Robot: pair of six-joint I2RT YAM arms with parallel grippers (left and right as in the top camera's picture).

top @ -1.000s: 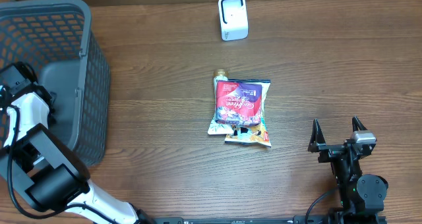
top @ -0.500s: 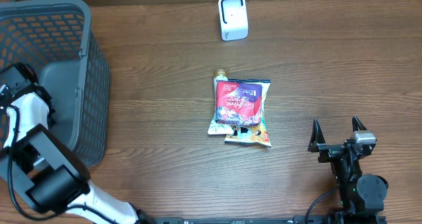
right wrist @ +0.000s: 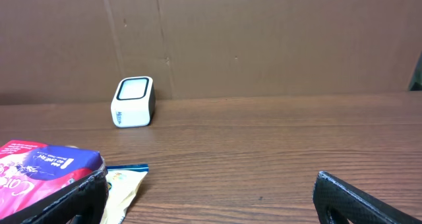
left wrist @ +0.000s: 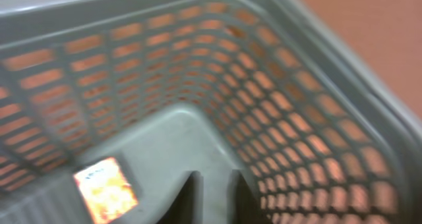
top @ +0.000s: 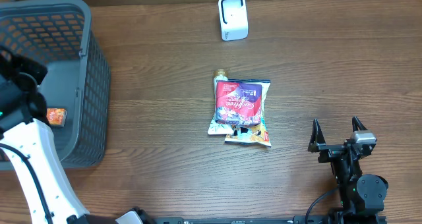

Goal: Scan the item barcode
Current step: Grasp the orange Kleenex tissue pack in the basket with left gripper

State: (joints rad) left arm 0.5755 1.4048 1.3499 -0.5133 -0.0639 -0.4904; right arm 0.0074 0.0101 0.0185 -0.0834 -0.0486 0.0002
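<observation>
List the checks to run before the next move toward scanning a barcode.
1. Right hand open and empty: ok.
2. Left hand open or shut: nearly shut.
3. Scanner upright with nothing in front of it: ok.
4. One item free for a clean pick: not ok, since the snack bags overlap in a pile.
5. Barcode side of the top bag known: cannot tell, none shows.
6. Orange packet lying in the basket, apart from the left hand: ok.
</observation>
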